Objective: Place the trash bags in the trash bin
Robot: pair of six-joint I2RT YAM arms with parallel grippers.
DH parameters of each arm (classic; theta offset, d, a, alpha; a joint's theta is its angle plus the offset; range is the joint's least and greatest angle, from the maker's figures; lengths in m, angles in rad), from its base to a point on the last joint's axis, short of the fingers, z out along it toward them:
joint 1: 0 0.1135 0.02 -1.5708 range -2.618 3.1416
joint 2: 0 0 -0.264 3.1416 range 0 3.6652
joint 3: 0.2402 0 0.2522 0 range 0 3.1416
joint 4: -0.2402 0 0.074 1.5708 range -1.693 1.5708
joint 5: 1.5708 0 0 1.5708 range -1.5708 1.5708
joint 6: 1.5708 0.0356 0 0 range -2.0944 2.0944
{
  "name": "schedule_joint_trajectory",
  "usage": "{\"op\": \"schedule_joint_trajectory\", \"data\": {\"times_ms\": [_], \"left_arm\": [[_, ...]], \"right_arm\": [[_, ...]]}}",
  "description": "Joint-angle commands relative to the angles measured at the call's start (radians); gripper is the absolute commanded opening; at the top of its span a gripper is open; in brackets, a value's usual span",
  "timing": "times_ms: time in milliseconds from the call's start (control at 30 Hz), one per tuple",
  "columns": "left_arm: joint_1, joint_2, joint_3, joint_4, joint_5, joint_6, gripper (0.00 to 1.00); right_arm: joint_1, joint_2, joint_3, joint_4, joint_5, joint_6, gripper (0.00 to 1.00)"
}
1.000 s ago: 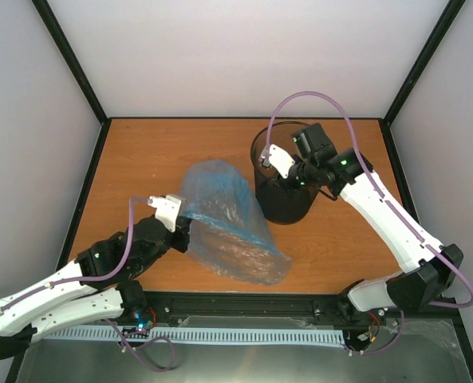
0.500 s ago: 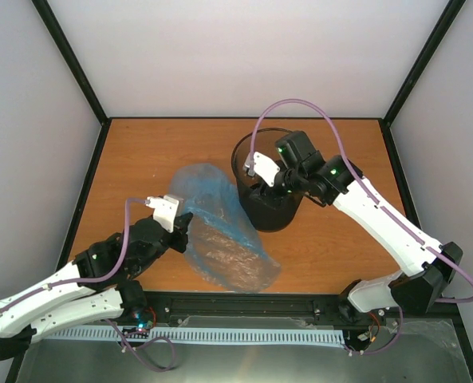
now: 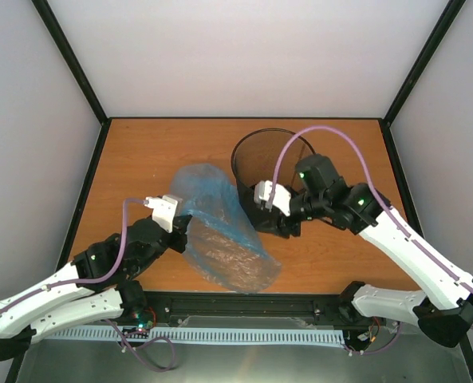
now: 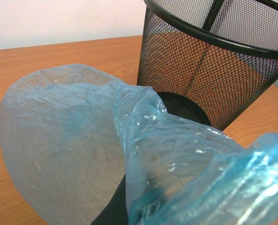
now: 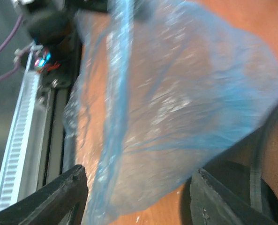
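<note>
Ideally, the trash bag (image 3: 224, 235) is being held still beside the trash bin (image 3: 256, 159) by left fingers (image 4: 111, 213) hidden under film, their grip impossible to tell, with right fingers (image 5: 59, 197) spread wide and empty.

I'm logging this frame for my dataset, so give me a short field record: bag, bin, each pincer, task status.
trash bag: light-blue film, on table, outside bin
trash bin: black mesh, standing right of bag
left pincer: shut on bag's edge
right pincer: open, by bin's rim, facing bag
status: bag not yet in
</note>
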Motion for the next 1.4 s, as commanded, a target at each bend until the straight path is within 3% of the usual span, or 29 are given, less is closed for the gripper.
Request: {"op": "schedule_joint_trajectory", "data": {"times_ms": [0,400,800,900,967,1033,1167,1267,1367], "left_arm": [[-0.004,-0.004,0.003,0.002,-0.006,0.007,0.01],[-0.004,-0.001,0.004,-0.004,-0.022,0.004,0.01],[-0.004,0.017,0.002,-0.005,-0.032,0.0,0.01],[-0.004,0.034,0.004,-0.01,-0.043,-0.006,0.01],[-0.004,0.042,0.005,-0.014,-0.057,-0.01,0.01],[-0.005,0.046,0.01,-0.031,-0.078,-0.038,0.01],[-0.004,0.044,0.011,-0.035,-0.096,-0.042,0.01],[-0.004,0.046,0.02,-0.038,-0.089,-0.036,0.01],[-0.005,0.051,0.055,-0.044,0.004,-0.01,0.01]], "right_arm": [[0.048,-0.052,-0.139,0.003,-0.034,-0.084,0.64],[0.051,-0.134,-0.444,0.161,0.099,-0.068,0.73],[0.054,-0.078,-0.536,0.19,-0.037,-0.104,0.77],[0.057,-0.058,-0.542,0.209,0.011,-0.097,0.66],[0.057,-0.037,-0.523,0.204,0.056,-0.089,0.5],[0.056,-0.027,-0.51,0.196,0.059,-0.078,0.28],[0.057,-0.047,-0.503,0.161,0.061,-0.082,0.04],[0.055,-0.068,-0.463,0.14,0.11,-0.075,0.03],[0.055,-0.057,-0.35,0.095,0.093,-0.057,0.03]]}}
